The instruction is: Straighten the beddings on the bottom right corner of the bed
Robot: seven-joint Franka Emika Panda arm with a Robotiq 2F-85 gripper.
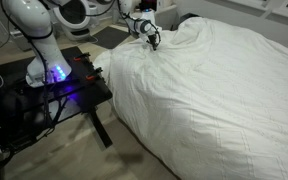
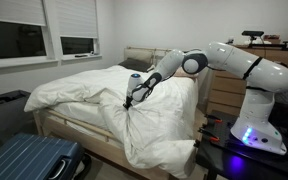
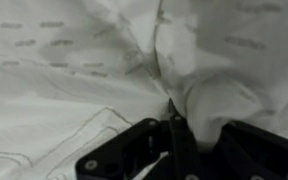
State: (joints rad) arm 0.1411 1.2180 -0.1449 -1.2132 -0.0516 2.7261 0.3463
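Up close, my gripper [image 3: 171,120] was pinched shut on a beddings [image 3: 64,80] fold; only an exterior view showed the blue suitcase [image 2: 29,160].

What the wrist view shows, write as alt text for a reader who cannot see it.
Seen from the wrist, the black gripper is shut on a raised fold of the white beddings near the bottom of the frame. Wrinkled fabric with faint stitched marks fills the rest of the view.
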